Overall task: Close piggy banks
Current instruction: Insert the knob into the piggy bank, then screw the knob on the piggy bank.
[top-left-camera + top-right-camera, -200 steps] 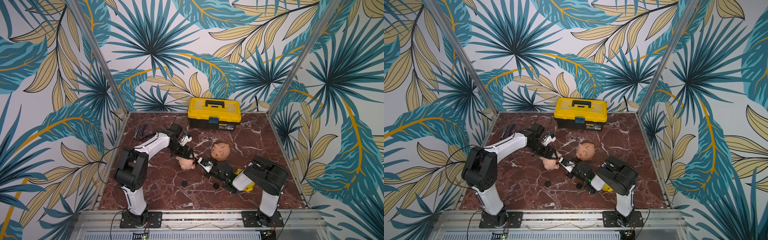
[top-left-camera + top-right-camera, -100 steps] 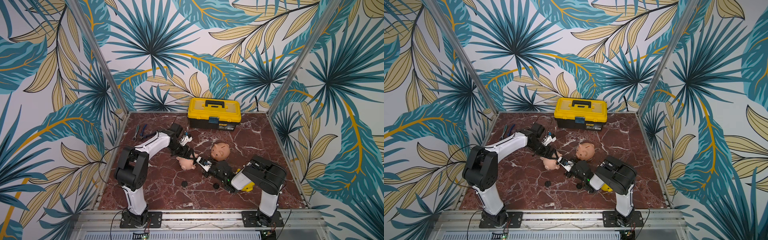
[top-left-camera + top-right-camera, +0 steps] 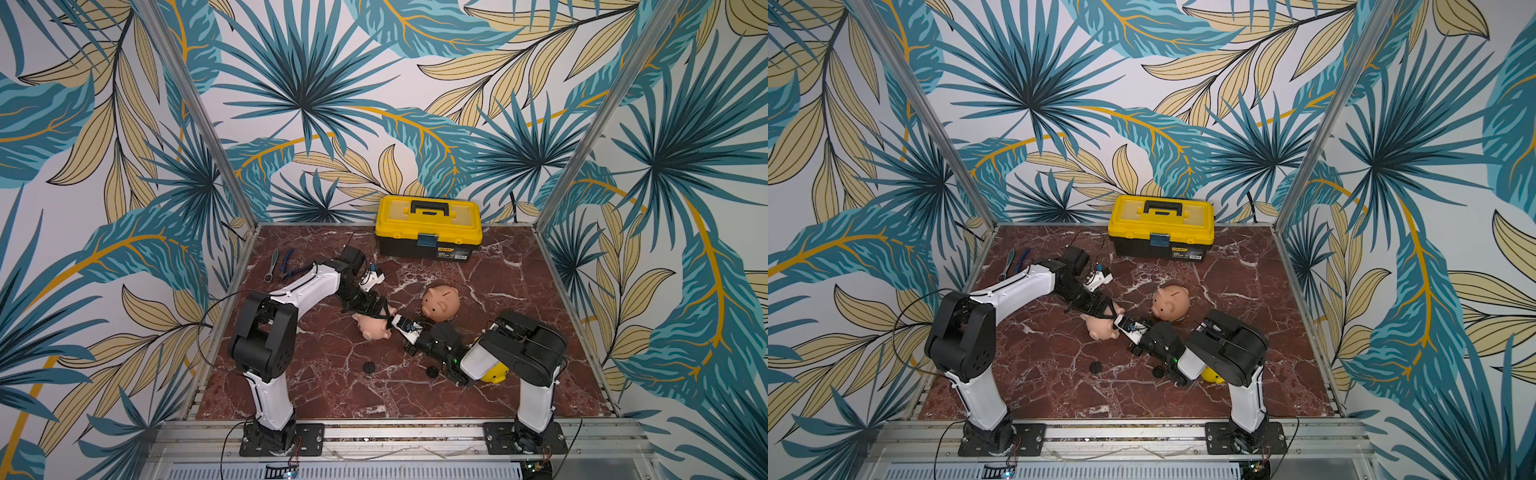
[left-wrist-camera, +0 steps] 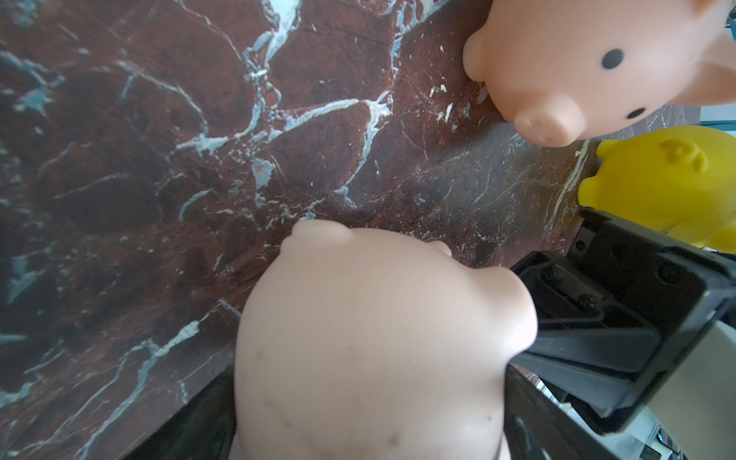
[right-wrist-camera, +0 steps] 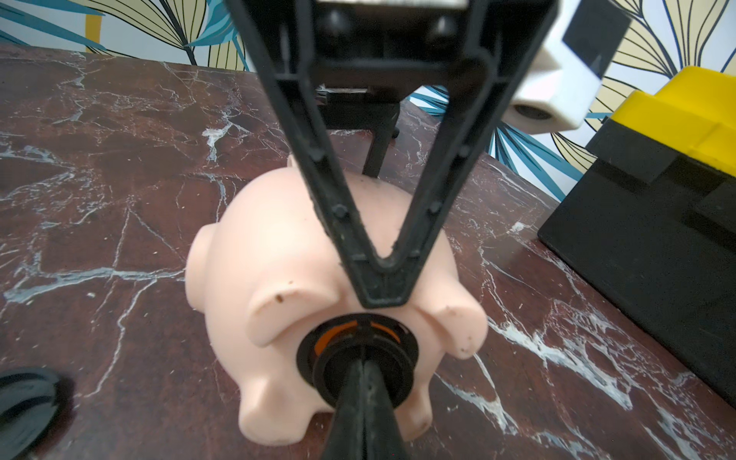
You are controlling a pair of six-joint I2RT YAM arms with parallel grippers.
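The pale pink piggy bank [image 3: 371, 328] lies on its side on the red marble table [image 3: 332, 395]. It is out in front of the yellow-and-black toolbox [image 3: 428, 226] and a little to its left, with its belly and feet turned towards the right arm [image 3: 478, 361].

The left gripper [image 3: 380, 311] clasps this pig. Its fingers [image 4: 191, 430] are spread wide, one against each flank of the body.

The right gripper [image 5: 363, 360] has its fingers pressed tight together. The tips rest on a black round plug [image 5: 398, 370] sitting in the hole in the belly, and an orange ring [image 5: 334, 332] shows inside the plug's rim. Whether the tips pinch any part of the plug cannot be told.

The peach-pink piggy bank [image 3: 441, 302] stands upright with its coin slot up. It is nearer the toolbox than the pale one and just beside the right gripper.

The yellow piggy bank [image 3: 492, 374] is the farthest from the toolbox. In both top views it is mostly hidden under the right arm, and it shows more fully in the left wrist view.

Two loose black discs [image 3: 368, 366] [image 3: 432, 371] lie apart from each other on the table, farther from the toolbox than the pale pig.

A wrench [image 3: 272, 270] and blue-handled pliers [image 3: 287, 266] lie to the toolbox's left, near the table's edge.
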